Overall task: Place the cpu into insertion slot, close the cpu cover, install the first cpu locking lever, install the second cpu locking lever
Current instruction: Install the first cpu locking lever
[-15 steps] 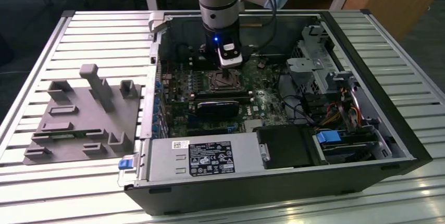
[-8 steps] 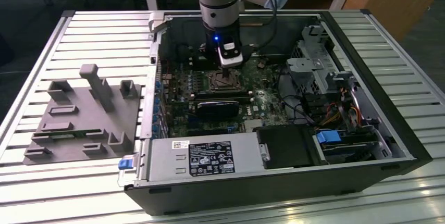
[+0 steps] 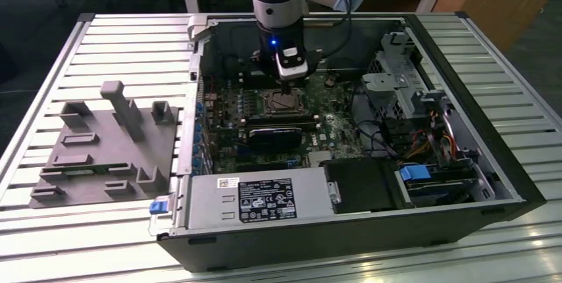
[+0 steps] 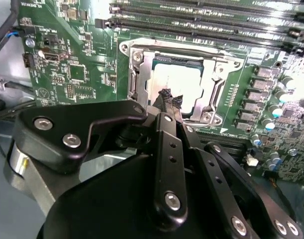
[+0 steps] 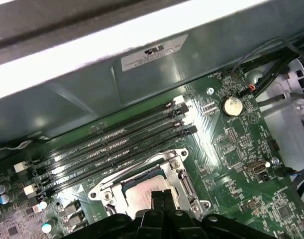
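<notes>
The cpu (image 4: 184, 79) shows its pale metal top in the insertion slot (image 3: 283, 102) on the green motherboard. The cpu cover (image 4: 142, 62), a silver frame, lies flat around it in both wrist views. My gripper (image 4: 170, 97) hangs straight over the socket, its dark fingertips (image 4: 164, 93) pressed together over the chip with nothing visible between them. In the first wrist view the gripper (image 5: 160, 196) meets the cpu (image 5: 139, 196) inside the cover (image 5: 179, 164). A thin metal lever (image 4: 217, 94) runs along one side of the socket.
Long black memory slots (image 4: 201, 20) lie beside the socket. A black heatsink block (image 3: 272, 135), the power supply (image 3: 255, 201) and a drive cage (image 3: 412, 92) crowd the open case. A grey fixture (image 3: 105, 145) sits on the slatted table at the exterior view's left.
</notes>
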Robot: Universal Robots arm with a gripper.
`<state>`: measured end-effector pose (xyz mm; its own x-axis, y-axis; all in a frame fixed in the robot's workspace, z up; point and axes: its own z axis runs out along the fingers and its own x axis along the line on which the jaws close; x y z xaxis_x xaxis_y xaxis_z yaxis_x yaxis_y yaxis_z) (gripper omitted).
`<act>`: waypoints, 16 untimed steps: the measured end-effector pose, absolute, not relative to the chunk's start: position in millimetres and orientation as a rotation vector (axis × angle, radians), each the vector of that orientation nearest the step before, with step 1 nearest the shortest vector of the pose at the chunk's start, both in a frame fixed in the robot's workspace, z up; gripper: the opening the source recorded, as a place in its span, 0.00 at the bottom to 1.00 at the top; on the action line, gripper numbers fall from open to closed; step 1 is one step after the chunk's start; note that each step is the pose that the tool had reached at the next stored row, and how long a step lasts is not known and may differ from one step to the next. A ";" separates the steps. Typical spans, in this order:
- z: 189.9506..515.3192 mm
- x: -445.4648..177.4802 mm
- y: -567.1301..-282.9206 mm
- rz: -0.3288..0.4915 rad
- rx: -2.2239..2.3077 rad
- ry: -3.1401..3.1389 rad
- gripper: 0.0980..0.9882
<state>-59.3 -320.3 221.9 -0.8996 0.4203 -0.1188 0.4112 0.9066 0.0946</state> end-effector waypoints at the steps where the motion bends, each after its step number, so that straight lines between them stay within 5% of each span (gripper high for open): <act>1: 222.3 -59.3 -320.5 0.093 0.642 2.934 0.00; 16: 233.5 -59.3 -325.6 0.064 0.641 2.937 0.00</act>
